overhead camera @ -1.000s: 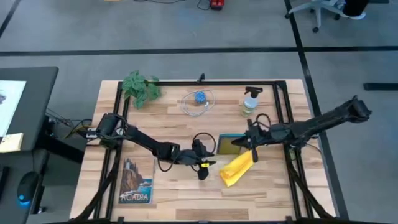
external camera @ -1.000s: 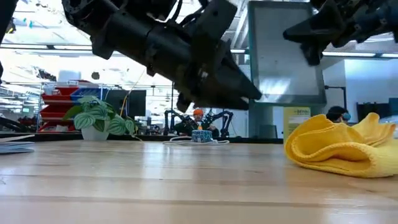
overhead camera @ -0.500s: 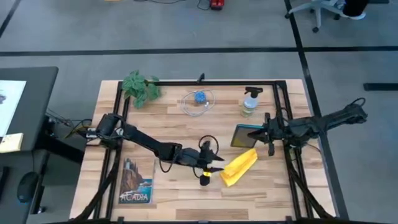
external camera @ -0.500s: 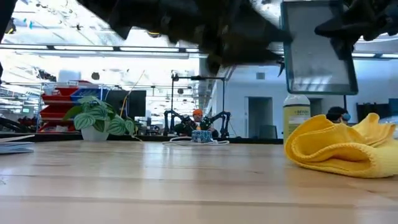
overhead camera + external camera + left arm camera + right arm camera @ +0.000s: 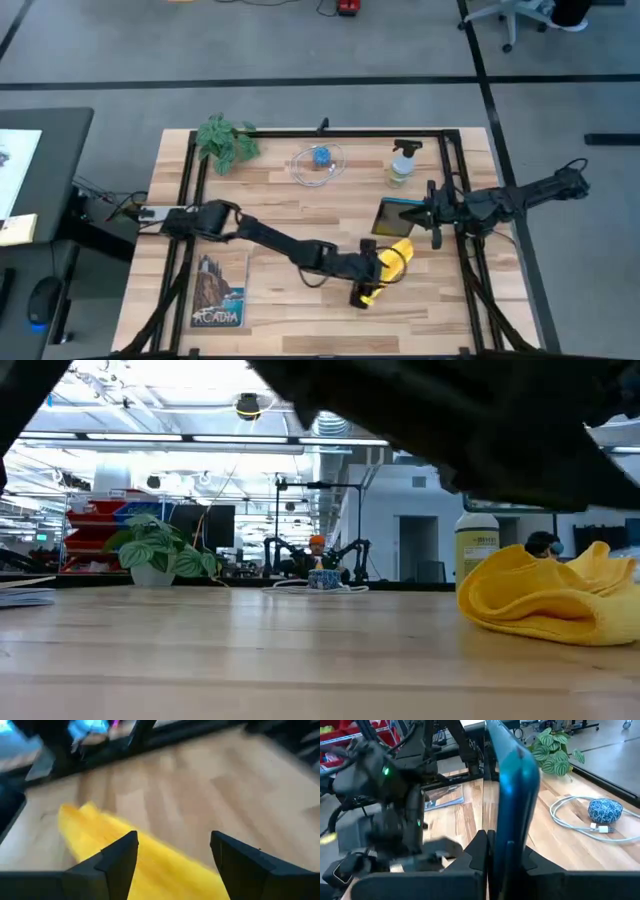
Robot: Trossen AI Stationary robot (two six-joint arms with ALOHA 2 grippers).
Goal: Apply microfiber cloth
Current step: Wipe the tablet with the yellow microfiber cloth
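Observation:
The bright yellow microfiber cloth (image 5: 395, 254) lies bunched on the wooden table, right of centre; the low view shows it as a heap (image 5: 545, 600). My left gripper (image 5: 367, 286) reaches from the table's left and hangs open over the cloth's near end. In the left wrist view the cloth (image 5: 100, 832) shows between and below the gripper's (image 5: 172, 842) two fingers; whether they touch it I cannot tell. My right gripper (image 5: 415, 216) is shut on the dark tablet (image 5: 394, 217), just beyond the cloth. My right gripper pinches the tablet between its two fingers at the edge (image 5: 510, 827) that faces the table's right side. The fingers (image 5: 476, 851) come in about level from the right. The tablet is lifted clear of the table and stands tilted on edge.
A potted plant (image 5: 226, 140) stands at the far left. A coiled cable with a blue object (image 5: 320, 160) and a spray bottle (image 5: 400, 165) stand along the far side. A booklet (image 5: 220, 295) lies near left. Black frame rails (image 5: 460, 180) border the table.
My left gripper has moved toward the table's right and near edges, ending over the cloth's near end. My right gripper carried the tablet toward the right and far side, tipping it more upright, then held still. The cloth has stayed in place.

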